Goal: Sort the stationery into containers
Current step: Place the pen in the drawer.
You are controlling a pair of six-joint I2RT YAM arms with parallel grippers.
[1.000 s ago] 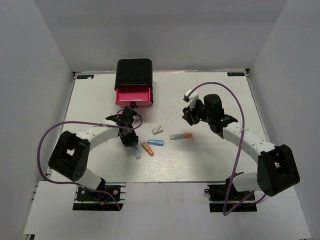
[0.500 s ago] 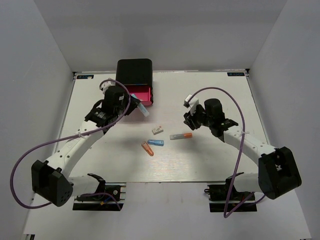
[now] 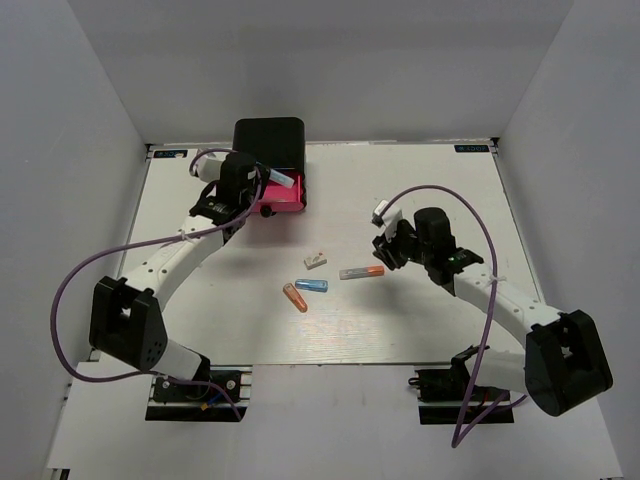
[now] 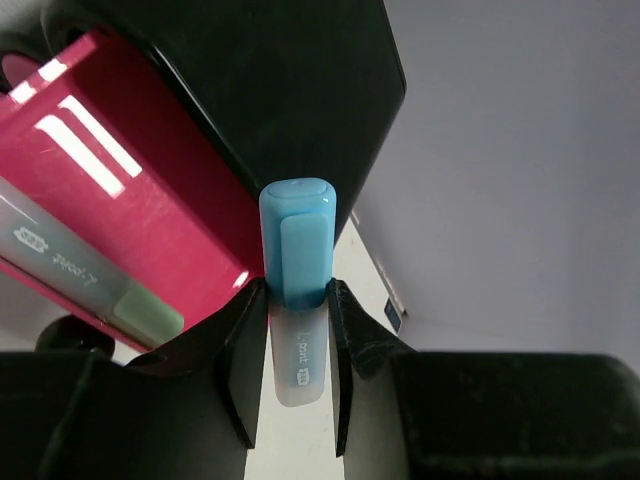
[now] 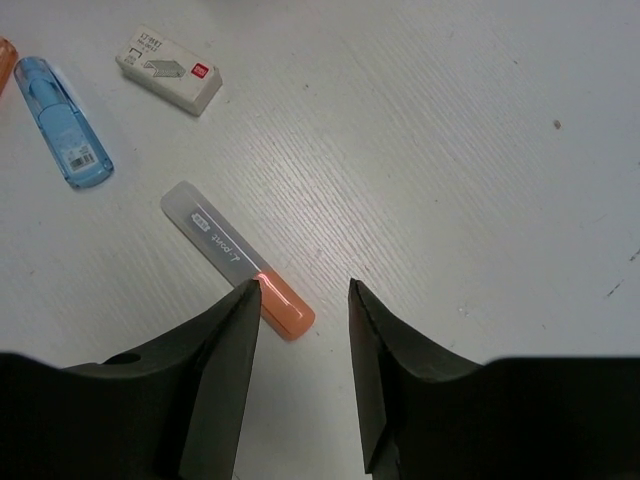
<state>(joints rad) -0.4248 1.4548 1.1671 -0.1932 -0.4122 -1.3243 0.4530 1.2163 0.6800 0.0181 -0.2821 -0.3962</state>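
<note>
An orange piece [image 5: 4, 50] is cut by the right wrist view's left edge, only a sliver showing.

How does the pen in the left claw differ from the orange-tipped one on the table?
The blue-capped piece is clamped in the left gripper; the orange-capped piece lies loose on the table at the right gripper's open jaws. One cap is light blue, the other orange. Both have frosted bodies.

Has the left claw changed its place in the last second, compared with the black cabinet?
Yes. A second ago it was well short of the black cabinet; now the left claw, shut on a light blue piece, is at that cabinet's open pink drawer.
</note>
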